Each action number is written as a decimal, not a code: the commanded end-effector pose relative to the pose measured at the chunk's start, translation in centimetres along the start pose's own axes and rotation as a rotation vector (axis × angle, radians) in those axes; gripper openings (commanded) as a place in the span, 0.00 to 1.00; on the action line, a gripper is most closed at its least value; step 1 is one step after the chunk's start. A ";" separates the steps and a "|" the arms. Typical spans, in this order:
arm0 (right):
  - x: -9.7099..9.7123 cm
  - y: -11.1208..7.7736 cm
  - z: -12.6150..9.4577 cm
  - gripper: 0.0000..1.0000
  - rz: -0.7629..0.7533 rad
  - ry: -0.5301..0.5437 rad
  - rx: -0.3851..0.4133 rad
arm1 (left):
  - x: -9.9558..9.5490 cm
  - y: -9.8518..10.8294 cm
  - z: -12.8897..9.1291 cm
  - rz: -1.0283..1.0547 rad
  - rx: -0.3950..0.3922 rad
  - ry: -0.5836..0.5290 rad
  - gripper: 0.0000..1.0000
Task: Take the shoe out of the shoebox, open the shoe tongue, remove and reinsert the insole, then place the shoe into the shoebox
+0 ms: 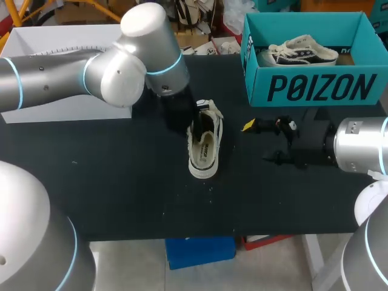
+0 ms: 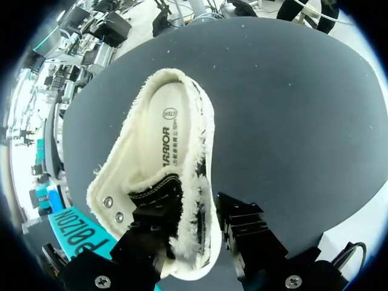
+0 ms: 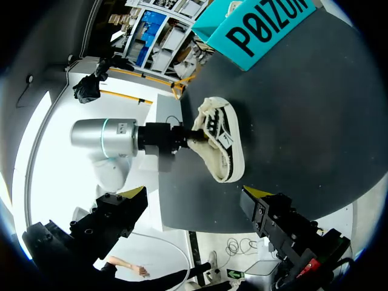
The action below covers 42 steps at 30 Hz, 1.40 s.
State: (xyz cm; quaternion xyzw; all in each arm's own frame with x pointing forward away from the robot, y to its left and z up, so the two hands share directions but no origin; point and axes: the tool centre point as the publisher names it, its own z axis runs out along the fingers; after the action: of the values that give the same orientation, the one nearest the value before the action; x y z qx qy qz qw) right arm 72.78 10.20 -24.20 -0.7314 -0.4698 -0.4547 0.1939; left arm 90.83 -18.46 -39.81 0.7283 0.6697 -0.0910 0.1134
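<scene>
A white, fleece-lined shoe (image 1: 205, 148) lies on the black table, its insole (image 2: 159, 136) showing in the left wrist view. My left gripper (image 1: 185, 115) is at the shoe's tongue end. In the left wrist view (image 2: 185, 209) one finger is inside against the black tongue (image 2: 159, 200). The other finger is just outside the fleece side wall, so the jaws are open around that wall. My right gripper (image 1: 267, 142) stands open and empty to the right of the shoe (image 3: 221, 145), in front of the teal shoebox (image 1: 315, 88).
A second shoe (image 1: 300, 53) lies inside the shoebox at the back right. An open white box (image 1: 66, 42) stands at the back left, behind my left arm. Bare black table (image 1: 121, 182) stretches in front of the shoe.
</scene>
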 end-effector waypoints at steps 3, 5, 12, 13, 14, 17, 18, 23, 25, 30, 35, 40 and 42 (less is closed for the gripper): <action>0.0 0.0 0.0 1.00 0.000 0.000 0.000 | -0.3 0.5 1.1 0.024 -0.048 0.005 0.00; 0.0 0.0 0.0 1.00 0.000 0.000 0.000 | -0.3 0.7 1.0 0.034 -0.056 0.005 0.00; 0.0 0.0 0.0 1.00 0.000 0.000 0.000 | -1.1 0.9 -1.6 0.031 -0.060 -0.015 0.00; 0.0 0.0 0.0 1.00 0.000 0.000 0.000 | -1.2 0.9 -2.1 0.031 -0.063 -0.017 0.00; 0.0 0.0 0.0 1.00 0.000 0.000 0.000 | -1.3 0.9 -2.6 0.024 -0.067 -0.021 0.00; 0.0 0.0 0.0 1.00 0.000 0.000 0.000 | -1.8 1.2 -4.5 -0.017 -0.077 -0.024 0.00; 0.0 0.0 0.0 1.00 0.000 0.000 0.000 | -1.9 1.2 -5.2 -0.054 -0.075 -0.021 0.00; 0.0 0.0 0.0 1.00 0.000 0.000 0.000 | -2.4 1.8 -8.7 -0.176 -0.101 -0.017 0.00; 0.0 0.0 0.0 1.00 0.000 0.000 0.000 | -2.4 2.0 -10.2 -0.258 -0.091 -0.010 0.00; 0.0 0.0 0.0 1.00 0.000 0.000 0.000 | -2.1 2.3 -14.1 -0.440 -0.122 -0.015 0.00; 0.0 0.0 0.0 1.00 0.000 0.000 0.000 | -1.5 2.8 -17.7 -0.699 -0.148 -0.025 0.00; 0.0 0.0 0.0 1.00 0.000 0.000 0.000 | -0.4 4.1 -20.6 -0.910 -0.216 -0.054 0.00; 0.0 0.0 0.0 1.00 0.000 0.000 0.000 | 0.3 4.7 -21.5 -1.014 -0.240 -0.062 0.00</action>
State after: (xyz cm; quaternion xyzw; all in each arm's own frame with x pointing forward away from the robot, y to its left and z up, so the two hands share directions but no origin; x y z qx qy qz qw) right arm 72.78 10.21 -24.20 -0.7314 -0.4698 -0.4547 0.1939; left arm 95.68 -14.05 -22.42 0.4230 0.8905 -0.0827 0.1460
